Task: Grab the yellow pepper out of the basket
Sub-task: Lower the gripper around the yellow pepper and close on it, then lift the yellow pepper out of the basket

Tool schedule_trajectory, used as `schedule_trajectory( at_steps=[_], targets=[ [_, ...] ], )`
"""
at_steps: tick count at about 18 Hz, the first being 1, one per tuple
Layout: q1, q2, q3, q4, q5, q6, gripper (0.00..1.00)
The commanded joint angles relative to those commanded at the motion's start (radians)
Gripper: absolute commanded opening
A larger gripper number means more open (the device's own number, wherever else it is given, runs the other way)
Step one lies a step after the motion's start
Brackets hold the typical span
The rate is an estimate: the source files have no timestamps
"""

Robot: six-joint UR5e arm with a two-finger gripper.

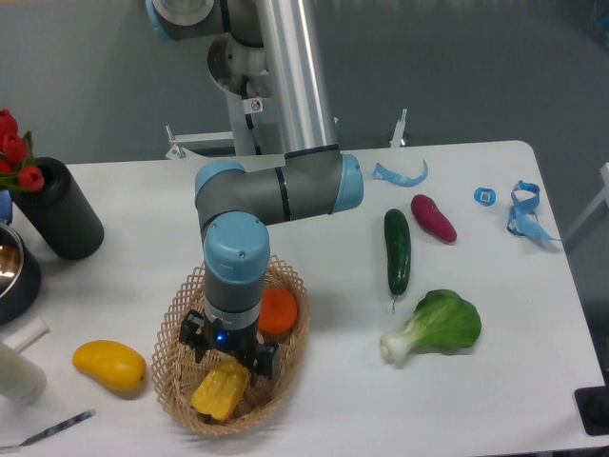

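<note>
The yellow pepper [219, 389] lies in the front part of the oval wicker basket [290, 367], ridged and blocky. My gripper [229, 360] points straight down into the basket, just above the pepper's far end. Its two dark fingers [269, 360] stand wide apart, open, one on each side of that end, with nothing held. The gripper body hides the middle of the basket. An orange round fruit [280, 309] sits in the basket right behind the gripper.
A smooth yellow mango [109, 367] lies left of the basket. To the right are a cucumber [397, 250], a purple vegetable [433, 217] and a bok choy [438, 326]. A black vase [59, 221], metal bowl [11, 271] and white cylinder [19, 373] stand at the left edge.
</note>
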Motion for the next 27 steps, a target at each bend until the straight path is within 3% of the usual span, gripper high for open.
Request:
schedule_trajectory(
  at_steps=[8,10,13,19,27],
  targets=[
    [-0.003,-0.015,0.003,0.008,0.002,0.0,1.0],
    [-0.003,-0.018,0.008,0.008,0.003,0.0,0.91],
    [-0.003,-0.018,0.012,0.008,0.003,-0.002,0.69],
    [-0.002,-0.012,0.014,0.006,0.003,-0.003,0.46],
    [0.002,0.041,0.012,0.006,0.003,0.009,0.38]
  ],
)
